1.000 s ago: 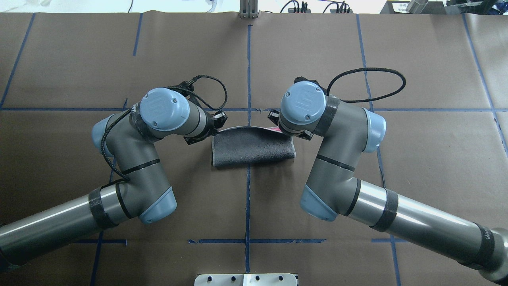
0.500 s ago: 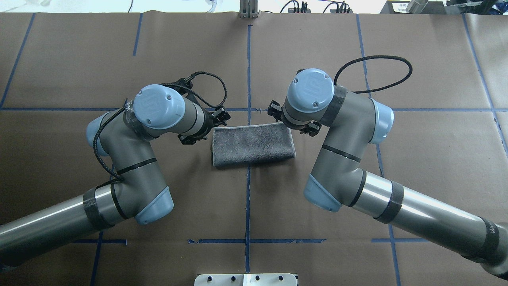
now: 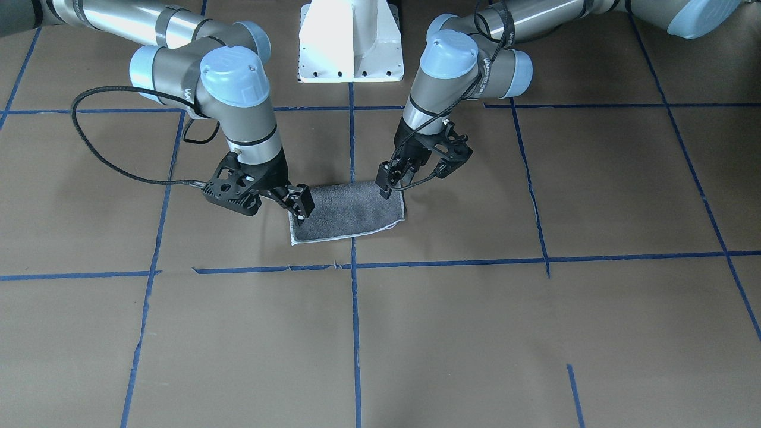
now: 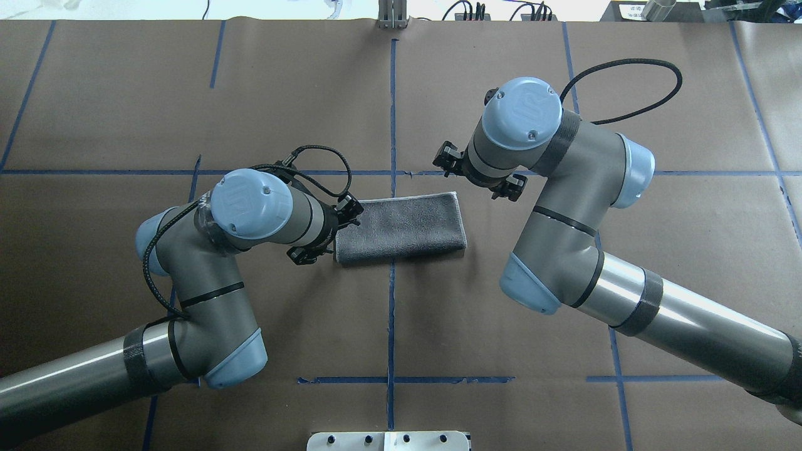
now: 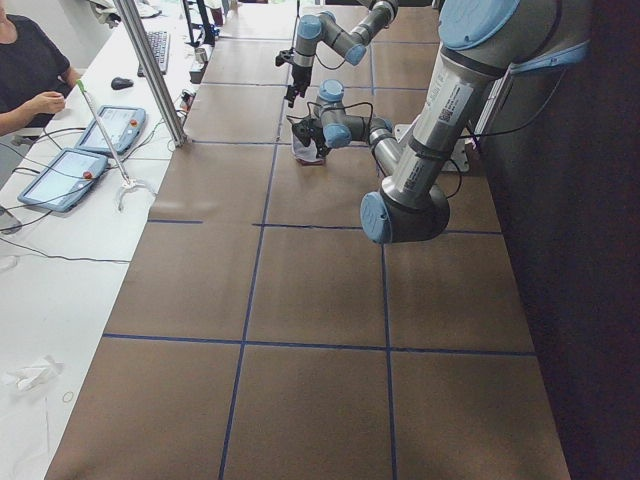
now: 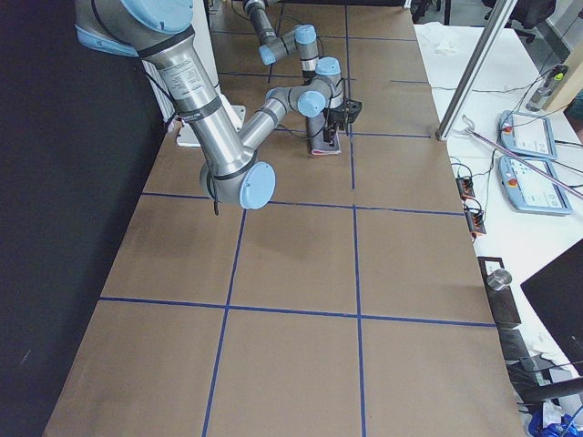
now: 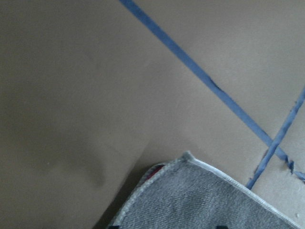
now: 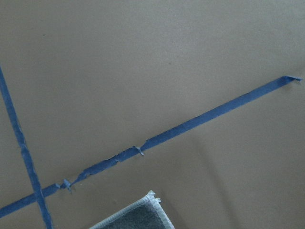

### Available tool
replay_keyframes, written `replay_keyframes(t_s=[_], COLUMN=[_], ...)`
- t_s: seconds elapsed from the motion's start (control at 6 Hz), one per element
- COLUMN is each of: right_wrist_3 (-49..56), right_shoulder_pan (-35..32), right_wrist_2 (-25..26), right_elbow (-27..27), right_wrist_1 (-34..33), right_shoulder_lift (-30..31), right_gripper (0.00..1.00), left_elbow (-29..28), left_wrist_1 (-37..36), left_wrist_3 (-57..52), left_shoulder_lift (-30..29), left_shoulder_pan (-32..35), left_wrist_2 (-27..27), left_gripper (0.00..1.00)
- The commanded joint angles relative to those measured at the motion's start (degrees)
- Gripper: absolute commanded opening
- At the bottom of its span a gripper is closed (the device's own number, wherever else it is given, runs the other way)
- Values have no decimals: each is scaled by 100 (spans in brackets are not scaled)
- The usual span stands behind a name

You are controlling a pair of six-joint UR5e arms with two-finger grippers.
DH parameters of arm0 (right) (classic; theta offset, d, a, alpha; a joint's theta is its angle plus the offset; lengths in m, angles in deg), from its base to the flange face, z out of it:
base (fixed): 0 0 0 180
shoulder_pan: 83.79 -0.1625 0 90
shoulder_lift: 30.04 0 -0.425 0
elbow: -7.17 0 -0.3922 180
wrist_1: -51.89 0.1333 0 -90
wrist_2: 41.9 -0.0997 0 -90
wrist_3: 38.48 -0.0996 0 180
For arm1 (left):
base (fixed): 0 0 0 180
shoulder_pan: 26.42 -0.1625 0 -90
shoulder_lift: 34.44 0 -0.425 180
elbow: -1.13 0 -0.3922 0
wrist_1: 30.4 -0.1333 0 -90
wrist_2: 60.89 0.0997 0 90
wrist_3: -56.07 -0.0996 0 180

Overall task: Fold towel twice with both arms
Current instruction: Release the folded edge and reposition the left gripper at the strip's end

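Note:
The towel point(image 4: 401, 227) lies folded in half at the table's middle, grey face up, and also shows in the front view point(image 3: 348, 213). A sliver of pink shows under its corner in the left wrist view point(image 7: 200, 200). My left gripper point(image 4: 326, 233) hovers at the towel's left short edge, open and empty; in the front view it point(image 3: 413, 178) is at the right. My right gripper point(image 4: 481, 174) is open and empty, raised beyond the towel's far right corner; in the front view it point(image 3: 273, 209) is at the left. The right wrist view shows only a towel corner point(image 8: 138, 217).
Blue tape lines point(image 4: 392, 113) cross the brown table cover. The white pedestal base point(image 3: 351, 41) stands at the robot's side. A metal post point(image 4: 393, 15) is at the far edge. An operator point(image 5: 30, 70) sits beside tablets off the table.
Both grippers have let go of the towel's far edge, and it now lies flat, folded. The right gripper rose and moved away to the far right. The left gripper moved nearer along the left edge.

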Motion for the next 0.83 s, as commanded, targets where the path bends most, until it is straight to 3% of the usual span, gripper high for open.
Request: replay_keyframes(t_s=[0.0, 0.67], right_wrist_3=[90, 81], right_shoulder_pan=[-47, -39], right_wrist_2=[-47, -39], right_elbow=[-68, -183], right_wrist_1=[6, -2], right_shoulder_lift=[91, 197], right_gripper=[100, 100], left_elbow=[-77, -103], left_wrist_1=[9, 1], left_wrist_3=[213, 363], left_shoulder_lift=[63, 46], left_shoulder_pan=[-120, -314], left_wrist_2=[17, 26], left_gripper=[74, 70])
